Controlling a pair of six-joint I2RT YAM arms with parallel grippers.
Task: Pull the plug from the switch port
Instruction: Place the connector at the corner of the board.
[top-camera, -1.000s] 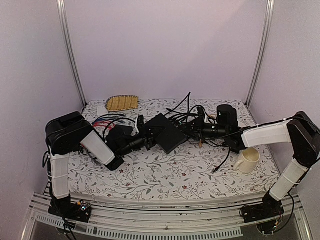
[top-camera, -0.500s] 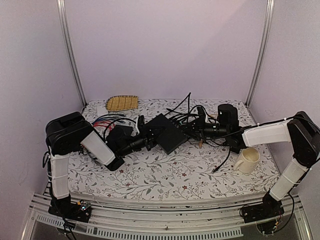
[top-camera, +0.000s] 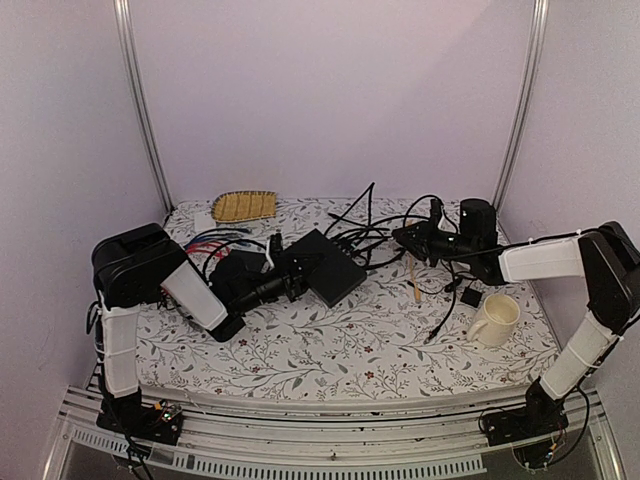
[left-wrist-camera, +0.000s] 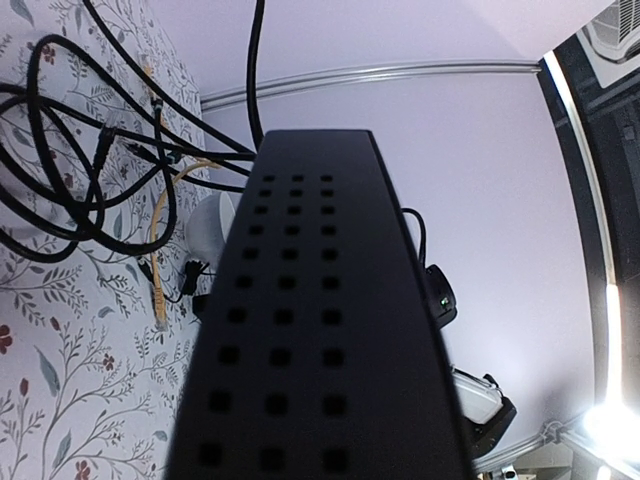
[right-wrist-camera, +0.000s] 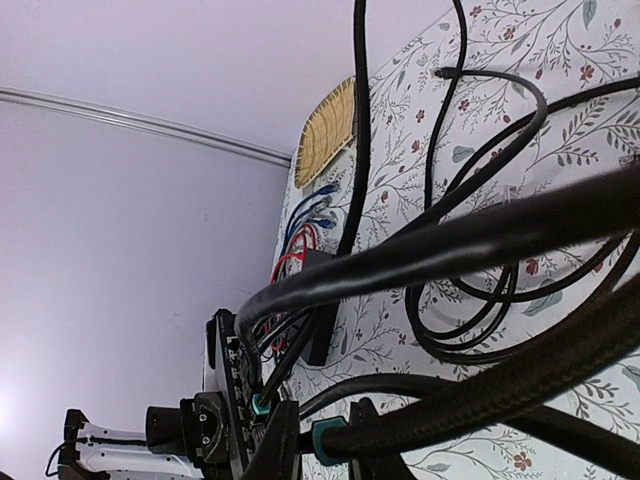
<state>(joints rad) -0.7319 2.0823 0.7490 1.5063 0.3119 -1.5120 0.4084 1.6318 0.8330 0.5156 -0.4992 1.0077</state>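
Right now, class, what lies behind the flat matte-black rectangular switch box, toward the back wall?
Tangled black cables loop over the floral tablecloth just behind the switch box. Its far edge faces away, with black cables plugged into it.

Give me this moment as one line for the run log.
left gripper: shut on switch | right gripper: shut on black cable, apart from switch

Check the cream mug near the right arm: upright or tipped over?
Upright. The cream mug stands on its base, its round mouth facing up and its handle sticking out sideways. Whether anything is inside it, cannot tell.
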